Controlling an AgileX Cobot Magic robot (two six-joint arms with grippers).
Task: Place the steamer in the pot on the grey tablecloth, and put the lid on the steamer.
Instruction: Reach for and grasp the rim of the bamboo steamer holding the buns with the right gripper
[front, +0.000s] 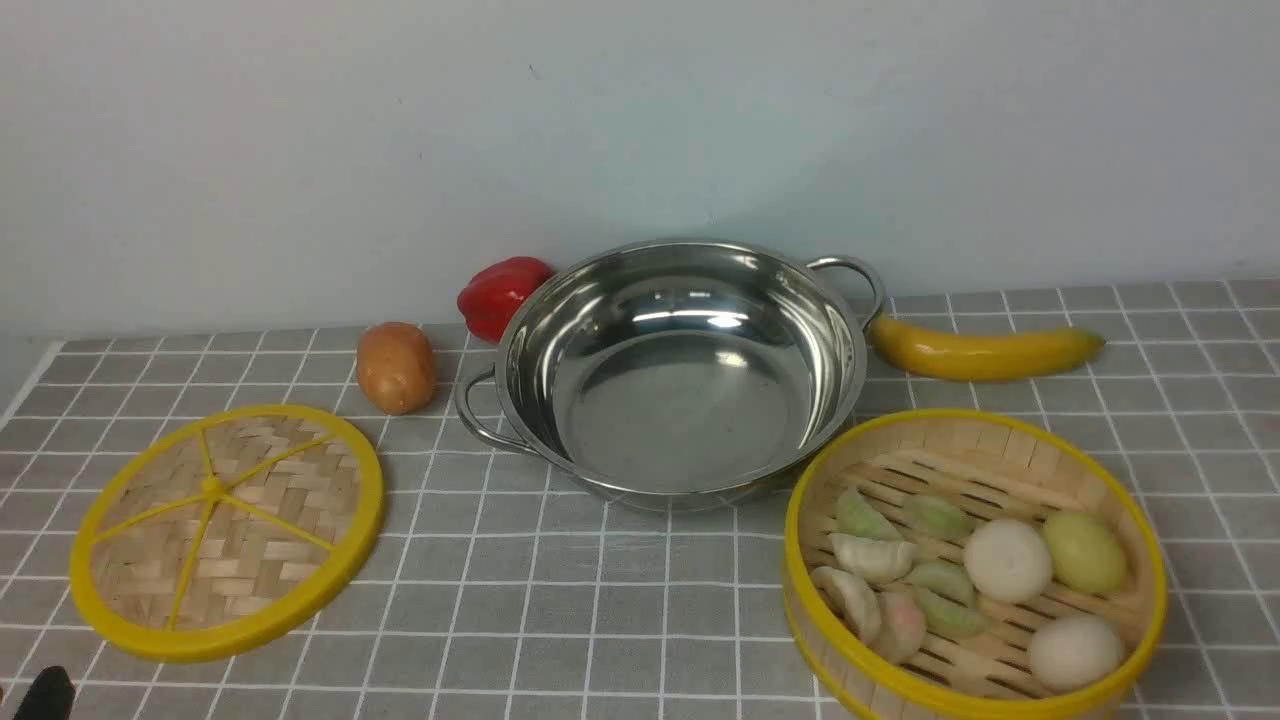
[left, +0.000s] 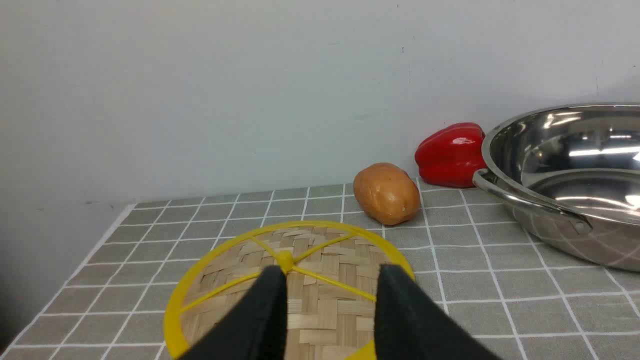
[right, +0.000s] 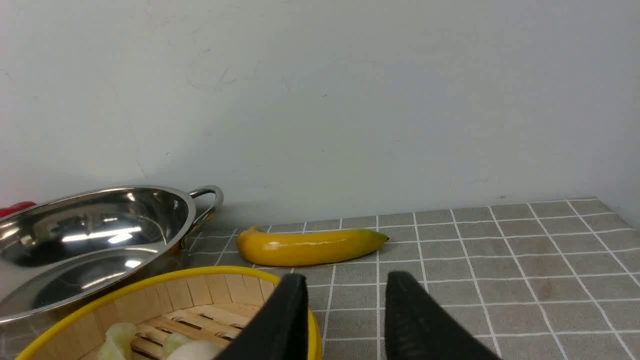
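The pot (front: 680, 370) stands empty at the middle back of the grey tablecloth (front: 600, 600). The steamer (front: 960, 435) sits on the cloth at the front right, beside the pot, holding dumplings and buns. The lid (front: 228, 530) lies flat at the front left. My left gripper (left: 330, 272) is open and empty, held high, short of the lid; only a dark tip (front: 45, 695) shows in the front view. My right gripper (right: 345, 280) is open and empty, held high, clear of the steamer's (right: 200, 290) rim. The pot shows in both wrist views (left: 575, 190) (right: 90, 235).
A potato (front: 396, 367) and a red pepper (front: 500, 293) lie left of the pot near the wall. A banana (front: 985, 352) lies behind the steamer, right of the pot. The wall stands close behind the pot. The cloth's left edge is near the lid.
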